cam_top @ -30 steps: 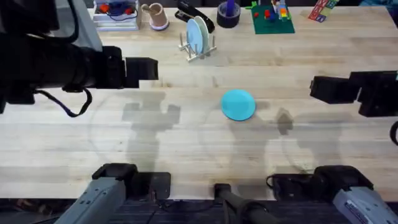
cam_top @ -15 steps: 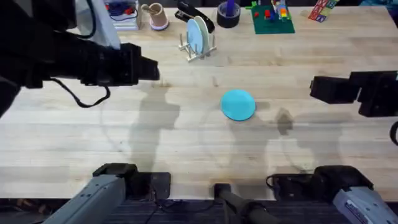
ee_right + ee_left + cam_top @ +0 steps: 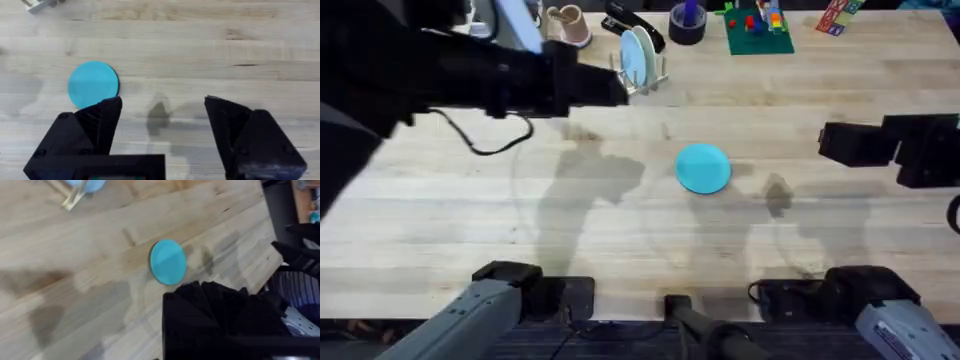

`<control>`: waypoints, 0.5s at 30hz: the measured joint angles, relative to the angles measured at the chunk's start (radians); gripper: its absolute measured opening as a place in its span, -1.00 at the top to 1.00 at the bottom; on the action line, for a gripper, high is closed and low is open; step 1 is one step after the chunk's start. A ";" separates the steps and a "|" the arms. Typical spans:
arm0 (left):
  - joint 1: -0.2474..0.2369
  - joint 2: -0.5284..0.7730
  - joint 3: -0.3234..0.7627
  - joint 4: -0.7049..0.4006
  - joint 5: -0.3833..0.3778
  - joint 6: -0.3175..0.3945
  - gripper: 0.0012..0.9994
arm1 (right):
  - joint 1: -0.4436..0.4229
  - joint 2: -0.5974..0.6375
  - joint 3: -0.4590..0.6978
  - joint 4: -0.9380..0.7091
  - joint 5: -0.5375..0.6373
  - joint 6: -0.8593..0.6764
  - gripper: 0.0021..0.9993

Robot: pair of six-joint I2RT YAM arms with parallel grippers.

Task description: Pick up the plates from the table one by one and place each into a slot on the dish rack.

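A bright-turquoise plate [image 3: 703, 167] lies flat on the table [image 3: 620, 230] near its middle, also seen in the left wrist view [image 3: 168, 262] and the right wrist view [image 3: 92, 84]. The dish rack [image 3: 638, 78] stands at the back with a paler blue-white plate [image 3: 638, 52] upright in a slot. My left gripper [image 3: 612, 88] hovers high just left of the rack, dark and blurred. My right gripper [image 3: 828, 143] hangs to the right of the turquoise plate, open and empty [image 3: 162, 115].
Along the far edge stand a tan cup [image 3: 570, 24], a black stapler [image 3: 630, 22], a dark round tub [image 3: 687, 22] and a green baseplate with bricks [image 3: 757, 30]. Bare wood lies all around the turquoise plate.
My left arm has swung to the right and toward the rack. The right arm and both plates have not moved.
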 joint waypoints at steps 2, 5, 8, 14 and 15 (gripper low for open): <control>-0.033 0.000 -0.033 0.070 0.014 -0.035 0.92 | 0.000 0.000 0.000 0.000 0.000 0.000 -0.99; -0.089 0.000 -0.105 0.171 0.025 -0.090 0.92 | 0.000 0.000 0.000 0.000 0.000 0.000 -0.99; -0.148 0.000 -0.176 0.275 0.029 -0.143 0.92 | 0.000 0.000 0.000 0.000 0.000 0.000 -0.99; -0.237 0.036 -0.275 0.471 0.036 -0.260 0.92 | 0.000 0.000 0.000 0.000 0.000 0.000 -0.99; -0.247 0.047 -0.283 0.480 0.037 -0.269 0.92 | 0.000 0.000 0.000 0.000 0.000 0.000 -0.99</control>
